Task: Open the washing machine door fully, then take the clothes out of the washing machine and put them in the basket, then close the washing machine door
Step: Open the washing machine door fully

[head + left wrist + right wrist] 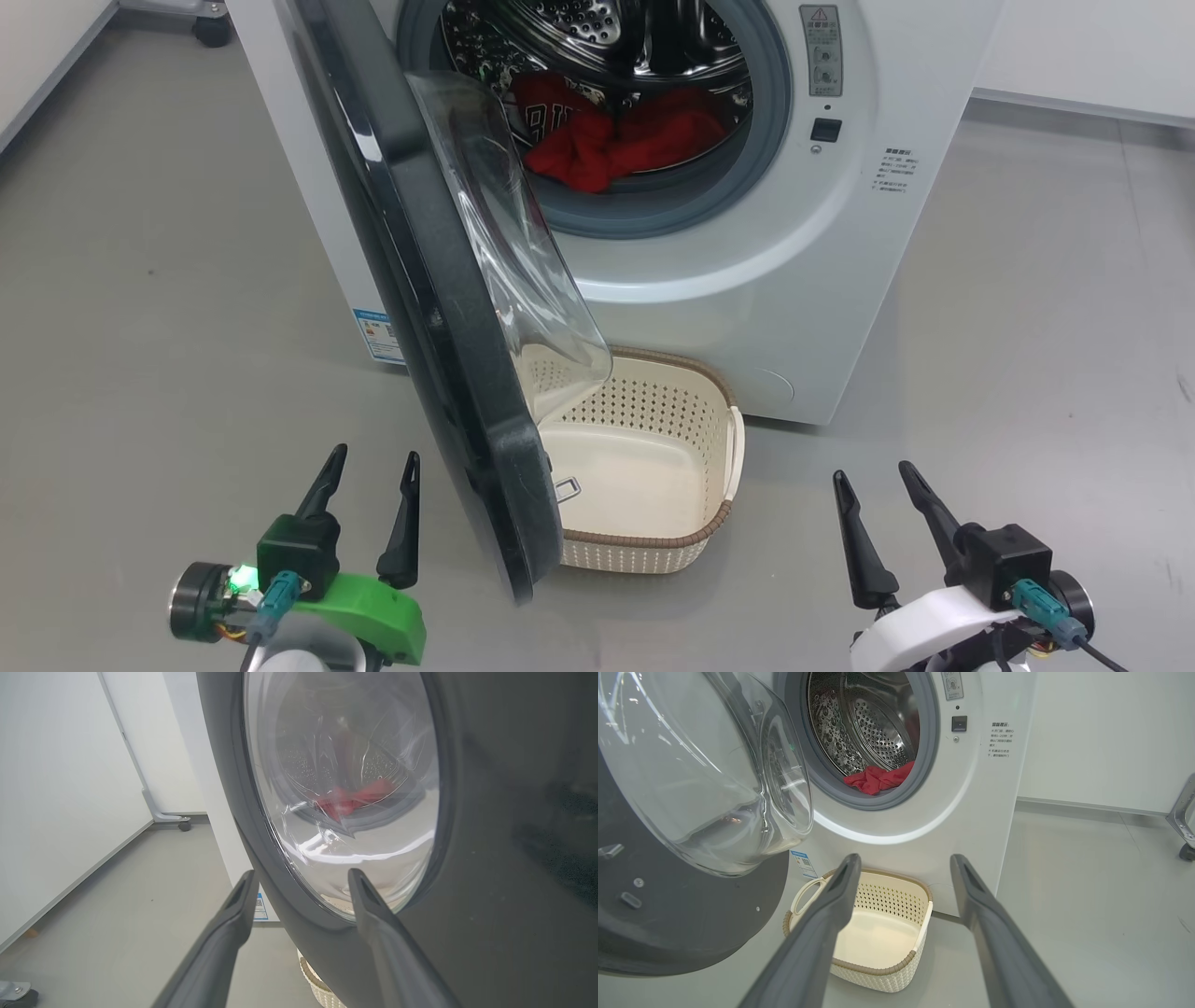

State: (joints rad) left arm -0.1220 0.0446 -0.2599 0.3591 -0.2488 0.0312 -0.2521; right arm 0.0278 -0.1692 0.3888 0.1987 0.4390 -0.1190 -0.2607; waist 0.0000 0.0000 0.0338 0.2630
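Observation:
The white washing machine [794, 280] stands ahead with its black door [411, 280] swung out towards me, roughly edge-on, its clear glass bowl [513, 252] bulging right. Red clothes [616, 140] lie at the front of the steel drum, also seen in the right wrist view as clothes [878, 778]. The cream basket [653, 467] sits empty on the floor under the opening, partly behind the door. My left gripper [372, 471] is open, low and left of the door's edge; its wrist view faces the door's outer side [490, 858]. My right gripper [873, 485] is open, right of the basket [882, 933].
Grey floor [140, 280] spreads on both sides of the machine. A white wall [56, 788] and a wheeled frame's castor [184, 825] stand at the far left; another castor [1186, 851] is at the far right. A blue label [378, 334] marks the machine's lower left corner.

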